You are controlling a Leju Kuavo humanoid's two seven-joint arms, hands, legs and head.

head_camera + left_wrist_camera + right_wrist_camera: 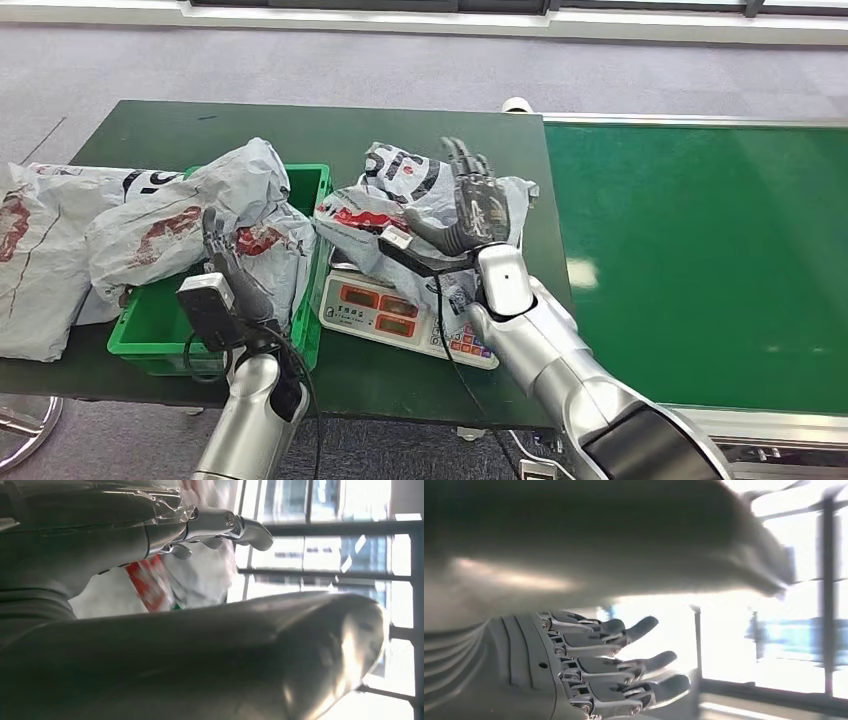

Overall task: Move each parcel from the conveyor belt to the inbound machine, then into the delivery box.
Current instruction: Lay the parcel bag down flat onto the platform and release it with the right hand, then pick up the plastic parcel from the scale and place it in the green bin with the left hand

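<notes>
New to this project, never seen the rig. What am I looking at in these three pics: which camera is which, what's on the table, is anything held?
It is a humanoid robot with two silver arms, each ending in a many-fingered hand. The wide picture comes from its head, looking down at a dark green table. The other two come from cameras at the wrists, turned on their side and mostly showing each arm's own hand.

On the table a scale with red displays carries a white parcel. The right hand is raised over that parcel with fingers spread, holding nothing. Left of the scale, a green box holds another parcel, and the left hand is against it; a grip cannot be confirmed. A further parcel lies at the table's left end. The green conveyor belt is bare.
</notes>
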